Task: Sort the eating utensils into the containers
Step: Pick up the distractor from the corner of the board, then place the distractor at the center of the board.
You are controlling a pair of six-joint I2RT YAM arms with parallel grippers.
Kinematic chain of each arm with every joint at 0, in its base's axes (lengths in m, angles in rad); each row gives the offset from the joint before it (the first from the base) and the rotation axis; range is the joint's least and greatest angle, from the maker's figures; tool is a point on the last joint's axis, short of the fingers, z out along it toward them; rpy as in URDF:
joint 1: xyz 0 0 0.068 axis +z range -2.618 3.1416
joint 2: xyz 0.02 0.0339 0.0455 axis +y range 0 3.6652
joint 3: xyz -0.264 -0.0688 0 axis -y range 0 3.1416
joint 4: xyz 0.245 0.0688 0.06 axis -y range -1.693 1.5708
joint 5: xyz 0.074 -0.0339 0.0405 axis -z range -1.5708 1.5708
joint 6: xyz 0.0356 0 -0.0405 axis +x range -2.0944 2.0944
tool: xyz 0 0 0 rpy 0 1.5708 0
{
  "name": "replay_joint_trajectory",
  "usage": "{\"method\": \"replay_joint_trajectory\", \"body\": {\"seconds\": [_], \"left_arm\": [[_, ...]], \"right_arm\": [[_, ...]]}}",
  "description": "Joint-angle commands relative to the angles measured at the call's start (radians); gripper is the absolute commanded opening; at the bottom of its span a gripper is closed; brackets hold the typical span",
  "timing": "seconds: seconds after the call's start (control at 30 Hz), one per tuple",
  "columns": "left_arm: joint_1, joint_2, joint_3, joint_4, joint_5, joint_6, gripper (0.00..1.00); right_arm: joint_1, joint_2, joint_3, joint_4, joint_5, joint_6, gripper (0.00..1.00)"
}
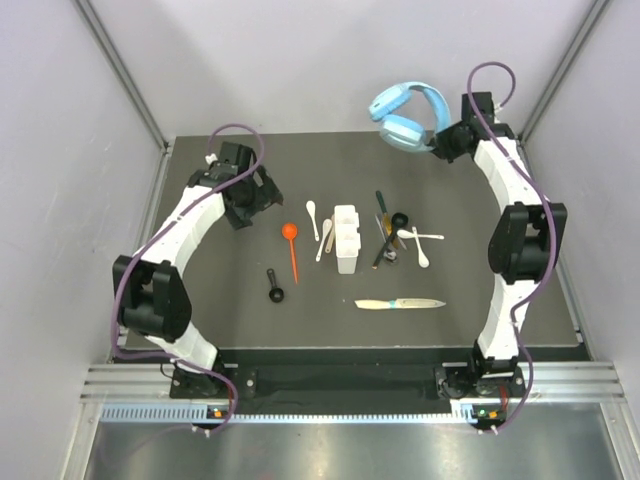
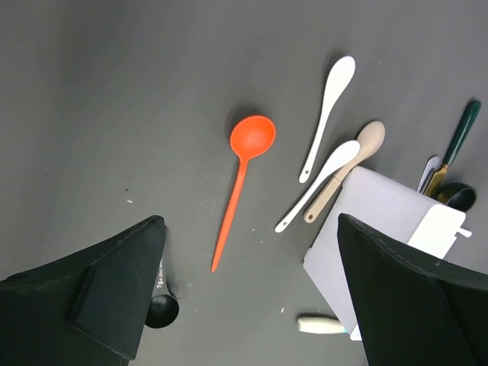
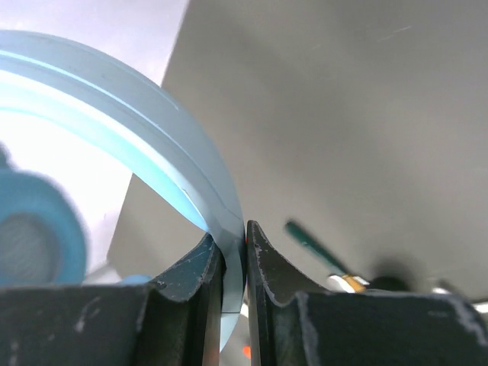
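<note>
Dark table — right gripper clamps headphones, left gripper spread wide above orange spoon.

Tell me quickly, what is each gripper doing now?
Left gripper: open, holding nothing.
Right gripper: closed on the headphones.

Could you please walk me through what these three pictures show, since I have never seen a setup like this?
Two white robot arms are bolted at the near edge of a dark table. One picture looks down from above; the other two come from cameras on each wrist. On the table lie an orange spoon, white spoons, a black scoop, a knife, and a small white divided caddy, with more utensils piled to its right. The left tool hangs open above the orange spoon, holding nothing. The right tool is shut on the band of light-blue headphones, lifted at the far right.
</note>
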Motion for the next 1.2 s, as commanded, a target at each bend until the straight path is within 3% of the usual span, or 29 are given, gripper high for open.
{"method": "replay_joint_trajectory", "body": {"seconds": [0.0, 0.2, 0.37, 0.7, 0.83, 1.17], "left_arm": [[0.005, -0.071, -0.019, 0.034, -0.08, -0.024, 0.99], [0.01, -0.084, -0.03, 0.012, -0.102, -0.033, 0.99], [0.022, -0.1, -0.046, 0.012, -0.122, -0.045, 0.99], [0.025, -0.1, -0.065, 0.0, -0.131, -0.051, 0.99], [0.03, -0.099, -0.079, -0.015, -0.152, -0.053, 0.99], [0.074, -0.139, -0.135, -0.032, -0.212, -0.054, 0.99]], "right_arm": [[0.026, 0.003, 0.066, 0.053, -0.096, -0.011, 0.0], [0.059, 0.024, 0.089, 0.239, -0.238, -0.083, 0.0], [0.109, 0.086, 0.222, 0.248, -0.356, -0.213, 0.0], [0.192, 0.044, 0.215, 0.316, -0.533, -0.389, 0.0], [0.221, 0.004, 0.21, 0.301, -0.573, -0.455, 0.0], [0.309, -0.16, 0.101, 0.072, -0.672, -0.65, 0.0]]}}
